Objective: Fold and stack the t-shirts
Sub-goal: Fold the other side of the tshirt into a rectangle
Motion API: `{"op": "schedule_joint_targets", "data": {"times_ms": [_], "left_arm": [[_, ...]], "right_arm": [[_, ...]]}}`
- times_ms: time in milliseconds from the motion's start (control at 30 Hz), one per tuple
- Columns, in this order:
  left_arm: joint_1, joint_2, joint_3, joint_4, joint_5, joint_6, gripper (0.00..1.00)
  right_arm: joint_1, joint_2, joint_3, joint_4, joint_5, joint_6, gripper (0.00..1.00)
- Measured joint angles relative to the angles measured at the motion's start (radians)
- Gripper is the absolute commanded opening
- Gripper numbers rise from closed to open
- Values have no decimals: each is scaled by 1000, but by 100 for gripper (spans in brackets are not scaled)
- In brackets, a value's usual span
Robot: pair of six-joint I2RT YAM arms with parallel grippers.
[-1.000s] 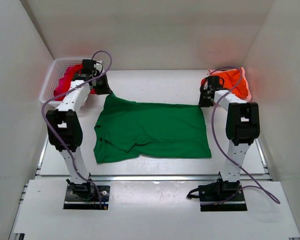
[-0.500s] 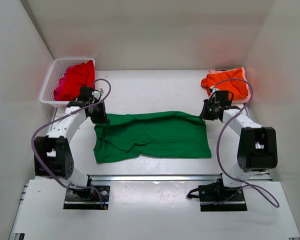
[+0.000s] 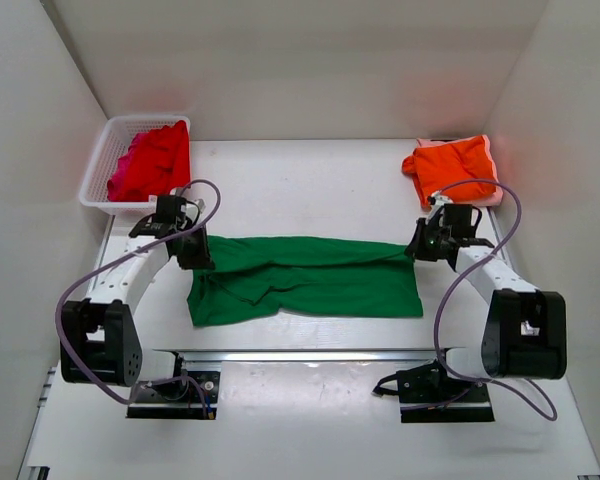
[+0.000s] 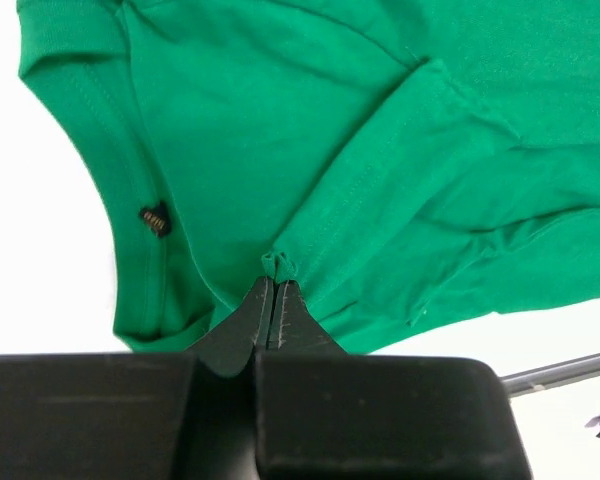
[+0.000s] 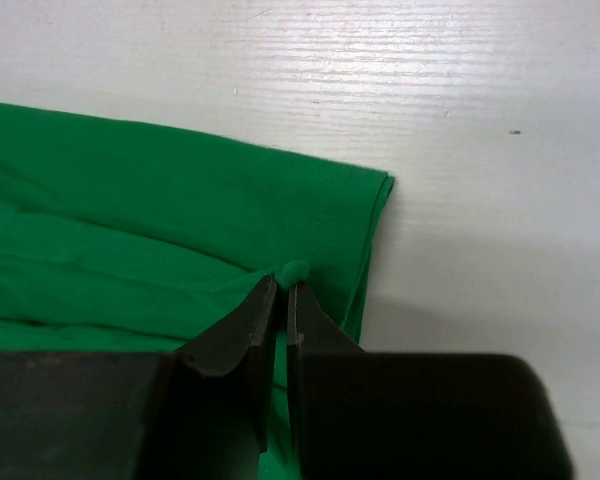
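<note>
The bright green t-shirt point(image 3: 305, 280) lies across the middle of the table, its far edge folded over toward the front. My left gripper point(image 3: 193, 255) is shut on the shirt's left far edge; the left wrist view shows a pinch of green cloth point(image 4: 277, 265) between the tips. My right gripper point(image 3: 418, 250) is shut on the right far edge, with a nub of green cloth point(image 5: 296, 271) between its tips. An orange t-shirt point(image 3: 452, 166) lies folded at the back right. Red and magenta shirts point(image 3: 150, 160) sit in the basket.
A white lattice basket point(image 3: 105, 150) stands at the back left by the wall. White walls close in the table on the left, back and right. A metal rail point(image 3: 310, 353) runs along the table's front edge.
Both grippers have pulled the green shirt's far edge toward the front, folding the shirt into a narrower band. Both arms have drawn back, the left lowering and the right rising slightly.
</note>
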Motion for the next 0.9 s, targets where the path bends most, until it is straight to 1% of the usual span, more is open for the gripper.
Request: {"op": "schedule_joint_targets", "data": {"times_ms": [133, 433, 667, 700, 733, 767, 800, 833, 867, 900], "left_arm": [[11, -30, -5, -16, -5, 11, 0], [24, -70, -11, -35, -9, 32, 0], [24, -76, -77, -30, -18, 34, 0], [24, -75, -86, -26, -19, 34, 0], [24, -74, -92, -26, -19, 33, 1], [24, -72, -99, -21, -19, 33, 6], [25, -71, -106, -15, -19, 33, 24], [27, -69, -113, -12, -19, 32, 33], [30, -69, -118, -11, -19, 26, 41], [32, -69, -119, -12, -20, 21, 43]], "right_arm": [[-7, -48, -35, 2, -11, -4, 1], [-16, -104, -79, 2, -27, -10, 0], [1, -132, -134, -7, -19, -6, 0], [8, -135, -141, -12, -12, -2, 2], [18, -139, -146, -19, -5, 0, 13], [25, -142, -149, -29, 3, 6, 20], [27, -143, -149, -40, 14, 10, 36], [32, -143, -149, -52, 23, 18, 43], [34, -145, -149, -61, 34, 20, 52], [35, -151, -150, -69, 48, 22, 56]]}}
